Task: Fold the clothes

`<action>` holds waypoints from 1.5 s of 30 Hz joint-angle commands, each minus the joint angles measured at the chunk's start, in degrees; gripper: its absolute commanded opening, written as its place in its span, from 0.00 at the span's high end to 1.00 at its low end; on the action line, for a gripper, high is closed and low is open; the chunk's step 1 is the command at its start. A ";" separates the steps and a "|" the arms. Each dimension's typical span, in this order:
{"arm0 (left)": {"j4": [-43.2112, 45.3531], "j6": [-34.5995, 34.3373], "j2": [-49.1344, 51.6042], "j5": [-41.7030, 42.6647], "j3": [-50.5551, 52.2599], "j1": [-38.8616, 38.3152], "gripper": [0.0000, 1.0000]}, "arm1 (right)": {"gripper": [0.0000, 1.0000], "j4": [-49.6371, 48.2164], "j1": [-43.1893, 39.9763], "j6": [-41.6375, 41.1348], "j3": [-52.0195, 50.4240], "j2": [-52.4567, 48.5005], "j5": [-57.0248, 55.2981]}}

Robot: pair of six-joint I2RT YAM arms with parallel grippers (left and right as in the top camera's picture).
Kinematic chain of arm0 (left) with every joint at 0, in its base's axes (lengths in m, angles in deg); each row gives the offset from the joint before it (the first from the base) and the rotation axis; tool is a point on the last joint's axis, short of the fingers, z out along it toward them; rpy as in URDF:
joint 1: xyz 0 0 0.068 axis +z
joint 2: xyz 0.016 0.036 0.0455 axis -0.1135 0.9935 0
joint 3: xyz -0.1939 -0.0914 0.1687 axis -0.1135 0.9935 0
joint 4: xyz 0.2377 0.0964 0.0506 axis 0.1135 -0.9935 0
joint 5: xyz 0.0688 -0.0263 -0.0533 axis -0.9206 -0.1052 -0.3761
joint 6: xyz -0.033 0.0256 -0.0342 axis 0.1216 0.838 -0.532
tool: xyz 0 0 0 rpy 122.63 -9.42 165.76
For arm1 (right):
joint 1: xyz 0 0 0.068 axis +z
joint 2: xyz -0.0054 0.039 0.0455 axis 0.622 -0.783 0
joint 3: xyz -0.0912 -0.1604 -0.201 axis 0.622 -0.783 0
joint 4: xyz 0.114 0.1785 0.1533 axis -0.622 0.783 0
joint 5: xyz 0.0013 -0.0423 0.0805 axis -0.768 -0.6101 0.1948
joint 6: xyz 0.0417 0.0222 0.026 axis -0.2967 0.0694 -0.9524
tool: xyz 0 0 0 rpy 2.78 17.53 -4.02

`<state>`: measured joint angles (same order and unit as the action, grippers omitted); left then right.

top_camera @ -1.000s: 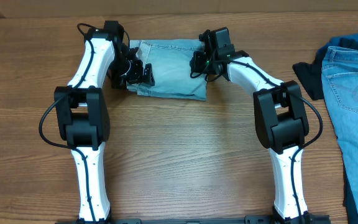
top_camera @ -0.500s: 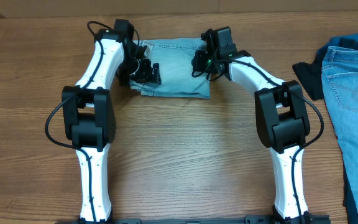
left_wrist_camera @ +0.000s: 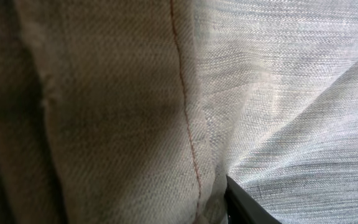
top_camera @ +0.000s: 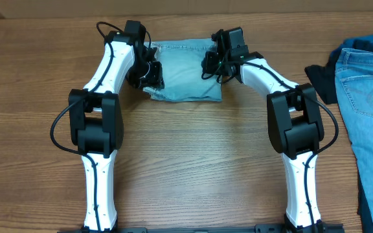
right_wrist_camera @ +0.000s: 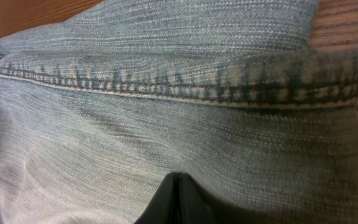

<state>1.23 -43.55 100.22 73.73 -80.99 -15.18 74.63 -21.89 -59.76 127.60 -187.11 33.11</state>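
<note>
Wooden table (top_camera: 186,162) bears folded shorts (top_camera: 186,81); right claw (top_camera: 207,65) closed, left claw (top_camera: 153,72) pressed into cloth, opening unclear

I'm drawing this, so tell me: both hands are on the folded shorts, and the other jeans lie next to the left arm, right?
No. The jeans lie next to the right arm; the overhead view shows it. The left hand and right hand are both on the folded shorts.
</note>
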 commanded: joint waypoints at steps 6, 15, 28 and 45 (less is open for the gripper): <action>-0.50 -2.62 2.10 5.35 -2.14 -1.46 0.96 | 0.96 0.48 0.39 0.13 0.76 -0.24 7.72; -5.46 -8.11 1.99 8.31 -16.48 -1.05 0.96 | 0.96 10.49 -2.34 6.12 0.79 17.29 -1.25; -5.86 -23.17 0.24 3.78 -42.21 -0.15 0.96 | 0.83 31.45 -15.02 6.34 0.63 30.69 -1.31; -21.44 -21.05 -8.98 0.11 -52.78 27.50 0.96 | 0.00 39.32 -16.98 6.49 0.63 30.69 -6.43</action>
<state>-20.32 -67.38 98.15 73.51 -130.63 7.18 114.14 -38.74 -53.34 128.21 -156.47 27.56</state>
